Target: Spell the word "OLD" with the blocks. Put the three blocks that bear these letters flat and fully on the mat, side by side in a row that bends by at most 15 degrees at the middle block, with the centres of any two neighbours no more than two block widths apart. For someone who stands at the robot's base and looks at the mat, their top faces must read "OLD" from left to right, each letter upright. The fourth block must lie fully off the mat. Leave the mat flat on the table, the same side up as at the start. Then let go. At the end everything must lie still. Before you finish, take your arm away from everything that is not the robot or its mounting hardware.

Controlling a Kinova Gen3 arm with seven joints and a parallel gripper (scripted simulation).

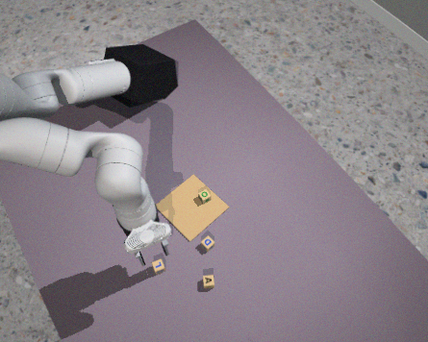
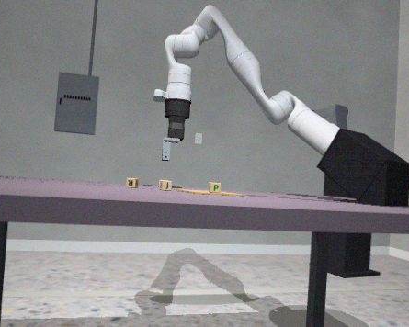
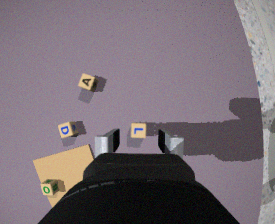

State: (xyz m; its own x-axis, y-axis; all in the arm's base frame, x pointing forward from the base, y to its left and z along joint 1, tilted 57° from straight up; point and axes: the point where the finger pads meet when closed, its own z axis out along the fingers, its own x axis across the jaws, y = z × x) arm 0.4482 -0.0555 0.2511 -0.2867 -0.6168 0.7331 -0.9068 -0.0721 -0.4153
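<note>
The L block (image 3: pixel 138 131) lies on the table off the mat (image 1: pixel 183 217), framed between the fingers of the empty, wide-open gripper (image 3: pixel 138 141) hovering above; small, rigid and probably light, it should pinch squarely across opposite side faces.

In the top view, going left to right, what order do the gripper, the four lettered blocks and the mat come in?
Gripper → L block → mat → then the O block, D block and A block, which sit at almost the same horizontal position, so their order among themselves is unclear. The gripper is open and empty.
</note>
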